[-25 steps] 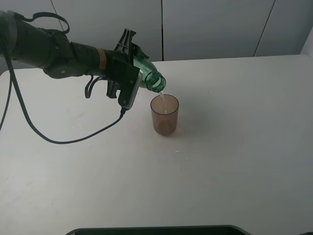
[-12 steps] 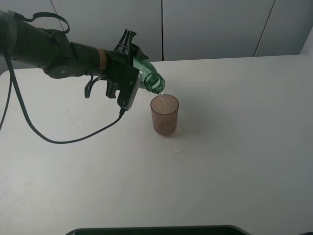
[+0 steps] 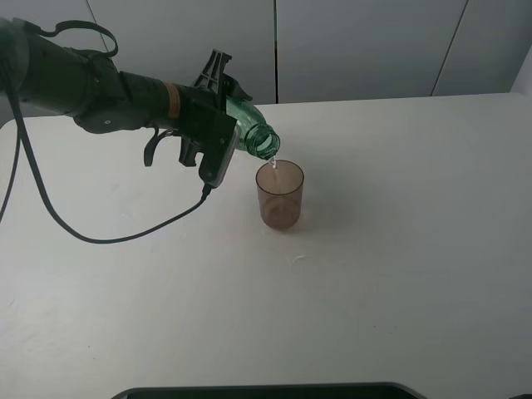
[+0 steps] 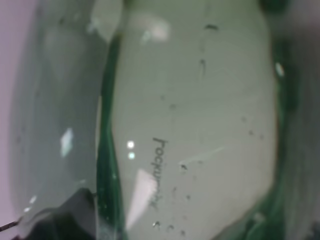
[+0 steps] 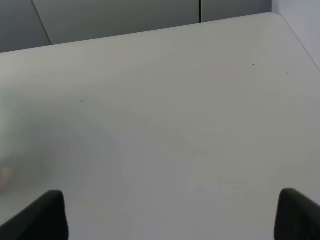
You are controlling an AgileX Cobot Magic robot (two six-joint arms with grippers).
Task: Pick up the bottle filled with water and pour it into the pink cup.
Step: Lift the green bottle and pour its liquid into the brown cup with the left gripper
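Closest in, the right gripper [image 5: 171, 216] shows only in its own wrist view, its two dark fingertips spread wide with nothing between them, over bare white table [image 3: 399, 249]. Farther out on that table stands the pink cup [image 3: 280, 195], upright and alone, translucent, thin-walled and handle-free. It looks light enough that a nudge from the bottle's neck could slide or tip it, though the liquid gathering in its base should steady it somewhat. Just above its far-left rim hangs the open mouth of the bottle [image 3: 253, 135], tipped down towards the cup, and a thin thread of water [image 3: 273, 164] falls from the mouth into the cup without the two touching. Behind the neck, the left gripper [image 3: 226, 104] is clamped across the bottle's green body, which fills the left wrist view as a curved, glossy wall [image 4: 190, 125] flecked with droplets. Plastic this clear and smooth is likely slippery and will give under a hard squeeze, so a firm hold on the wide mid-body, clear of the threaded neck, seems the sound place. The load should also lighten and shift towards the mouth as the water leaves. In front of the arm, a black cable [image 3: 125, 233] loops over the table, and grey wall panels [image 3: 357, 50] close the scene.
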